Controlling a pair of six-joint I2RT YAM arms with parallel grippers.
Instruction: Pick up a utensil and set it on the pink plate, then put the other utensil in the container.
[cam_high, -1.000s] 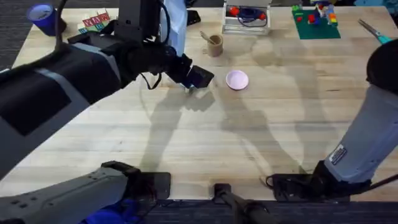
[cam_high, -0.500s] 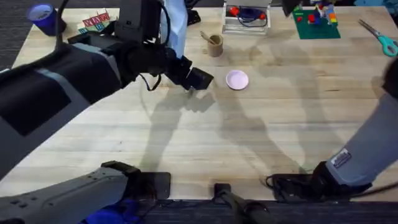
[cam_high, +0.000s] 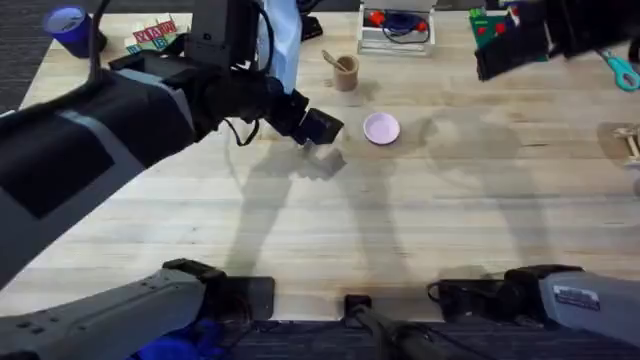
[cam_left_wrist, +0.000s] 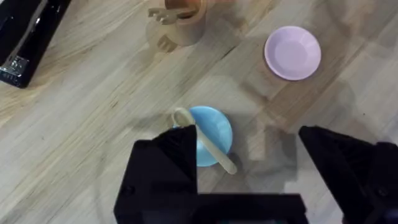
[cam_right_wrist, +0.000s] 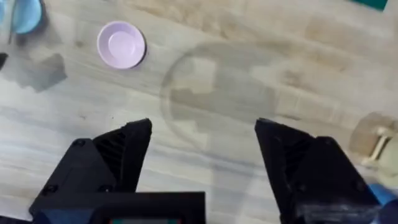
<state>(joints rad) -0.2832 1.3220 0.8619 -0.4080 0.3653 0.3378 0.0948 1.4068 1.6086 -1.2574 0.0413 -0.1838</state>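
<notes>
The left tool (cam_left_wrist: 249, 168) hangs over the wooden surface (cam_high: 400, 230) with its two black fingers (cam_left_wrist: 165, 168) spread wide and nothing between them. Directly under it lies the wooden spoon (cam_left_wrist: 205, 138), resting across a light-blue plate (cam_left_wrist: 211, 134): the rounded head sits at the plate's rim and the handle runs slantwise over the blue disc, its end reaching just past the plate's edge, close beside one finger. The pink plate (cam_left_wrist: 293, 52) lies bare on the surface, apart from the blue plate and off to the side of the tool. In the overhead view the pink plate (cam_high: 381, 128) sits just right of the left tool (cam_high: 318, 128), which covers the blue plate there. The tan container (cam_high: 346, 72) stands upright beyond them, with the wooden fork (cam_left_wrist: 163, 14) standing in it, prongs out over the rim. A black stapler (cam_left_wrist: 28, 37) lies near the container. The right tool (cam_right_wrist: 202, 162) is also spread wide and empty above bare wood, with the pink plate (cam_right_wrist: 121, 44) well away from it.
</notes>
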